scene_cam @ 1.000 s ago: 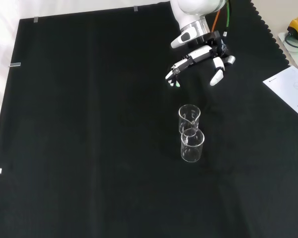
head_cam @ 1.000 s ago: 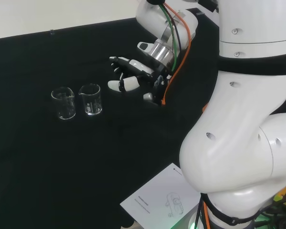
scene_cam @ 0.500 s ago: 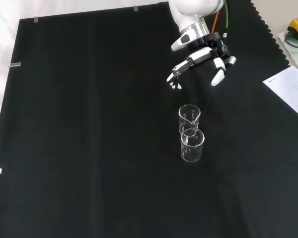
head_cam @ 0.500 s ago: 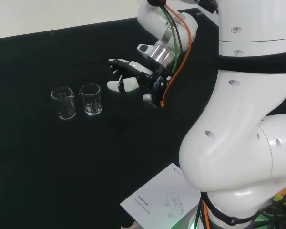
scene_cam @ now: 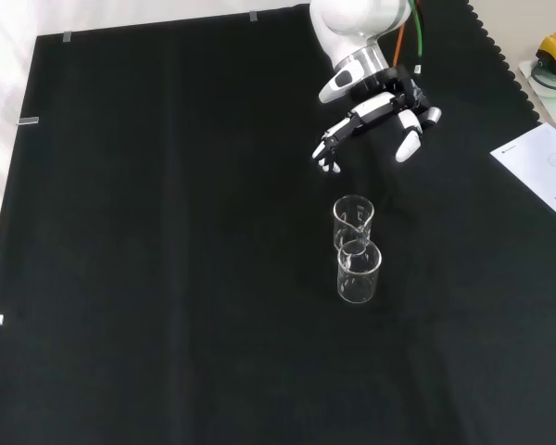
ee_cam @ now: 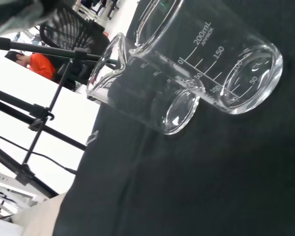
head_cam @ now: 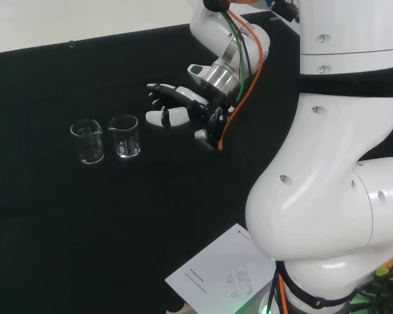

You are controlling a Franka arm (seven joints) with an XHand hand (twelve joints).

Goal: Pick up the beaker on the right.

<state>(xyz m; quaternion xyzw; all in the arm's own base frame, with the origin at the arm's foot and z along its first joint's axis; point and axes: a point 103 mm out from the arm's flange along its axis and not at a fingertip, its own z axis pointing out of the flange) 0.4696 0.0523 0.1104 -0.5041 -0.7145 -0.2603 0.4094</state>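
Head view, reading from the left: two clear beakers stand upright on the black counter point(head_cam: 39, 216), side by side and close but not touching, the left beaker point(head_cam: 87, 141) first, then the right beaker point(head_cam: 124, 136), the one to be picked up. Neither shows anything inside. Just to the right of them the hand point(head_cam: 183, 108) hangs above the cloth, fingers point(head_cam: 162, 89) spread apart and reaching toward the glass, thumb point(head_cam: 167, 118) out, holding nothing and clear of both beakers. Further right, the arm's white links, and low down a sheet of paper point(head_cam: 219, 275) lies on the cloth. Front view: the pair lines up one behind the other in mid-cloth, the right beaker point(scene_cam: 353, 222) the farther of the two and nearest the hand point(scene_cam: 380, 104), which comes in from the top with fingers splayed, well above the rim. Wrist view: both beakers loom close, graduation marks showing on the nearer one point(ee_cam: 221, 59).
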